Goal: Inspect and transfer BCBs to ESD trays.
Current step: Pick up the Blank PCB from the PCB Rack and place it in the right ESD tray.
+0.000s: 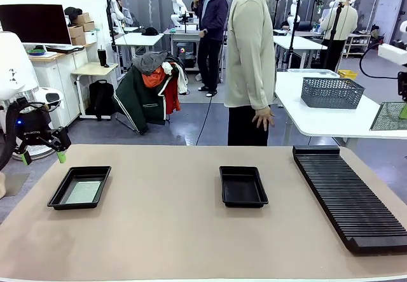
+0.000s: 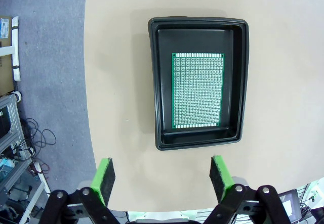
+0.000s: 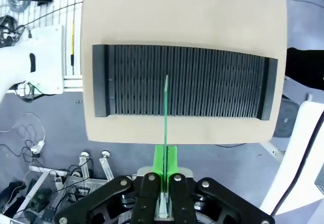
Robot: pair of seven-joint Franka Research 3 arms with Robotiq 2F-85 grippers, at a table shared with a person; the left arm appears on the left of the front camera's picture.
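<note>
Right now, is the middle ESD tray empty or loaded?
Empty: the middle ESD tray has a bare black floor in the front view, with no board in it.

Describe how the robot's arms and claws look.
The left arm and right arm wear smooth white shells. A thin black cable loops beside the right one, and a small blue light glows at the left wrist. The left claw and right claw are black bolted linkages, each with two fingers tipped by bright green pads.
</note>
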